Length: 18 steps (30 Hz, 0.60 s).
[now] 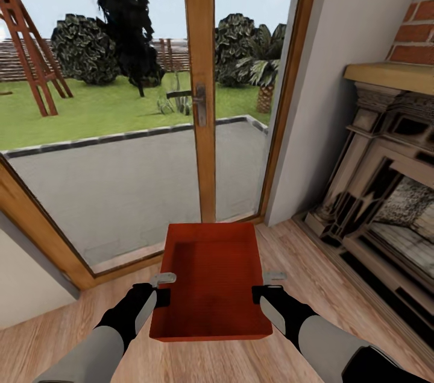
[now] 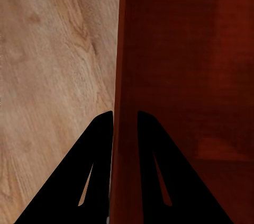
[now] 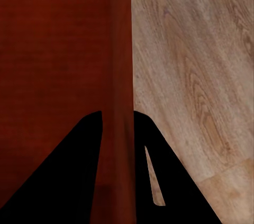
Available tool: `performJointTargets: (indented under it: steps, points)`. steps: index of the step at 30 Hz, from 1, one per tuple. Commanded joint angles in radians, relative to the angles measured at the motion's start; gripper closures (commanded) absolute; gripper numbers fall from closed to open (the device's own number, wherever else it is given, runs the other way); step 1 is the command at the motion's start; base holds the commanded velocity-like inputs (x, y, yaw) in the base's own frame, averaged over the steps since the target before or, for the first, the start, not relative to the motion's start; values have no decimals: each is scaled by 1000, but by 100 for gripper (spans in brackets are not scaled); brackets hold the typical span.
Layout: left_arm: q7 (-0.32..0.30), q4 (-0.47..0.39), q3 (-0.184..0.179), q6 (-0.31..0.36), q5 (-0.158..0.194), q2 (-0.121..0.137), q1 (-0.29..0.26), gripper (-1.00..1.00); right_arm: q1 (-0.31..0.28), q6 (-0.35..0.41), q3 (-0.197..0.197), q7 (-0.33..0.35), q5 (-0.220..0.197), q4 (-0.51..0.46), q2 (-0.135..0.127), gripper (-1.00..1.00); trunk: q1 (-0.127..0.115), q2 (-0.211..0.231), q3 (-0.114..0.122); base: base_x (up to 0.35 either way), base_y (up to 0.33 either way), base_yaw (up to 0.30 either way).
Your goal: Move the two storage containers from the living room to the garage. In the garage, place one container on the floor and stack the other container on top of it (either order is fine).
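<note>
One orange-red storage container (image 1: 211,280) sits in front of the robot over the wood plank floor (image 1: 337,286), near the glass door (image 1: 199,87) and fireplace (image 1: 386,190). The left gripper (image 2: 125,123) pinches its left wall, the right gripper (image 3: 117,121) pinches its right wall.

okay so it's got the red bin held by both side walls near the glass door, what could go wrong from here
1. Each gripper, left and right, pinches only a thin wall of the storage container, so uneven arm motion could twist it loose.
2. The glass door and fireplace stand close; turning may clip them.
</note>
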Motion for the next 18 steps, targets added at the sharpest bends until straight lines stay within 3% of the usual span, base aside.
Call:
performJointTargets:
  steps: [1,18]
  points:
    - [38,35,-2,9,-18,3,0,100,-2,1,0,-7,15,-6,-1,100,-4,6,4,0,0,0]
    - [38,35,-3,9,-18,3,0,100,-2,1,-2,-8,15,-6,-1,100,-69,125,77,0,0,-3]
